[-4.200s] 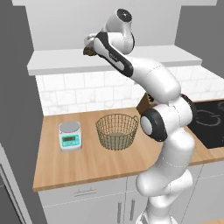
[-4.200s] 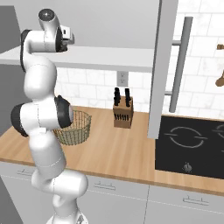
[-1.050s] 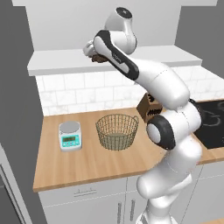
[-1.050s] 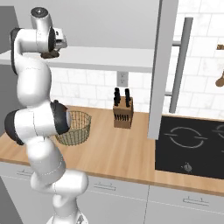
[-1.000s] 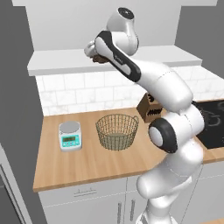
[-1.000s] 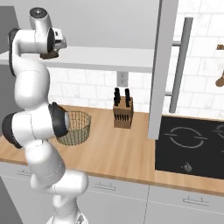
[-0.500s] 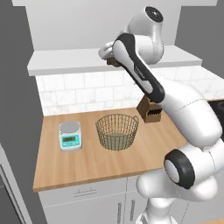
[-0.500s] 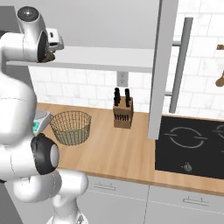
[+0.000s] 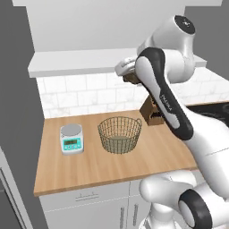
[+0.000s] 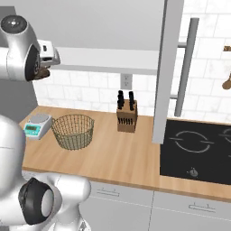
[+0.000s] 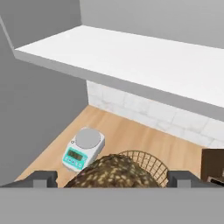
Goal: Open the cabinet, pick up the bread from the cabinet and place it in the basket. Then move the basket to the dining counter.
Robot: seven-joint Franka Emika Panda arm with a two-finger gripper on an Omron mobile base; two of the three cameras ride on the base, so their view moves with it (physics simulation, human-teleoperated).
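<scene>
The light grey wall cabinet stands open; its white shelf [image 9: 85, 62] [image 11: 131, 57] is bare and its door [image 10: 163, 67] with a long bar handle [image 10: 185, 67] swings out to the right. My gripper [image 9: 128, 74] [image 10: 45, 68] [image 11: 113, 180] is shut on the dark brown bread [image 9: 133, 80] [image 10: 42, 73] [image 11: 111, 172], just in front of and below the shelf edge. The brass wire basket [image 9: 120, 133] [image 10: 72, 131] [image 11: 148, 161] sits on the wood counter, below the bread. The dining counter is out of view.
A small kitchen scale [image 9: 71, 138] [image 10: 37, 124] [image 11: 83, 148] stands left of the basket. A knife block [image 9: 152, 114] [image 10: 126, 115] is to its right by the tiled wall. A black hob [image 10: 198, 149] lies at the counter's right end.
My gripper has come out from the shelf with the bread, moving right and lower in the left base view, to hang over the basket. The basket and scale have stayed put.
</scene>
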